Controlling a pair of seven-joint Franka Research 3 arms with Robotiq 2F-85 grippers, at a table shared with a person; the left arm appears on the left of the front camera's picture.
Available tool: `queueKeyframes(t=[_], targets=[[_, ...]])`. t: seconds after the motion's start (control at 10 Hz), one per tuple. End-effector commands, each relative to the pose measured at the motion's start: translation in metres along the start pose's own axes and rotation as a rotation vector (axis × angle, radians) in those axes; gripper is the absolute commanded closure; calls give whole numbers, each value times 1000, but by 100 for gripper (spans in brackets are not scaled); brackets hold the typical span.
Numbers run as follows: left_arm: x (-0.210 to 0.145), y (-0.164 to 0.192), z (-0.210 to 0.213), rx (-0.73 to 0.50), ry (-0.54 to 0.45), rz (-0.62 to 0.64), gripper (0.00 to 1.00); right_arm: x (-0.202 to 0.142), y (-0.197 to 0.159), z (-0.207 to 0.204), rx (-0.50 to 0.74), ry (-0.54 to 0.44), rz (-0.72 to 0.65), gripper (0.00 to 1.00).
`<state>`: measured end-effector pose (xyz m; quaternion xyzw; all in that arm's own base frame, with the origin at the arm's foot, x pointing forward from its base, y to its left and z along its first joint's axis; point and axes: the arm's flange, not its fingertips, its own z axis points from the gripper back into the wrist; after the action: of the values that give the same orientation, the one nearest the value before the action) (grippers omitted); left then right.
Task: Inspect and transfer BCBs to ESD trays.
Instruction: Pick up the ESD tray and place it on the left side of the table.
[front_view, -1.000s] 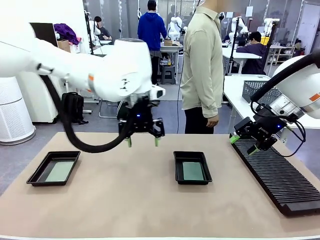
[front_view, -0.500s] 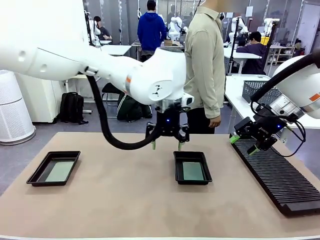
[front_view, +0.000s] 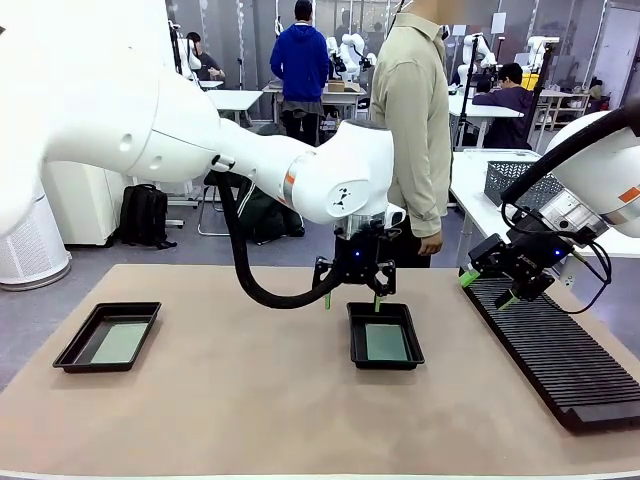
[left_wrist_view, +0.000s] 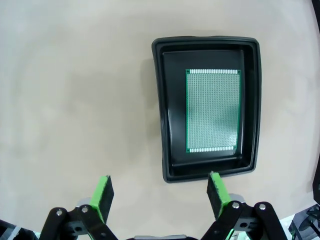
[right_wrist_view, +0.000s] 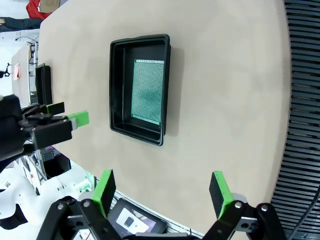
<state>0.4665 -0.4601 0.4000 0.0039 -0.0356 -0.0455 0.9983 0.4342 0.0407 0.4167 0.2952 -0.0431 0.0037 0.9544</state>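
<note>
Boards: we count two, one per tray. Middle board (front_view: 385, 342) lies just beyond left gripper (front_view: 351, 300), whose fingers are spread wide, empty. Right gripper (front_view: 487, 287) too; two trays (front_view: 356, 345).

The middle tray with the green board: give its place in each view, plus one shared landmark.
Front view: middle tray, centre-right, under the left gripper.
Left wrist view: upper right, beyond the fingertips.
Right wrist view: upper centre-left.
Shared landmark: the green board on its floor.

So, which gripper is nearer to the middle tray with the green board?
Left. The left gripper hovers open left of the middle tray's near end; the right gripper hangs open beside the rack.
</note>
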Motion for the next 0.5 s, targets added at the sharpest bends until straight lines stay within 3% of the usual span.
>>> queueKeyframes(t=[0.0, 0.4], targets=[[8, -1, -8, 4, -1, -15, 0, 1, 1, -2, -6, -6, -21, 0], [21, 0, -32, -13, -7, -16, 0, 1, 1, -2, -6, -6, -21, 0]])
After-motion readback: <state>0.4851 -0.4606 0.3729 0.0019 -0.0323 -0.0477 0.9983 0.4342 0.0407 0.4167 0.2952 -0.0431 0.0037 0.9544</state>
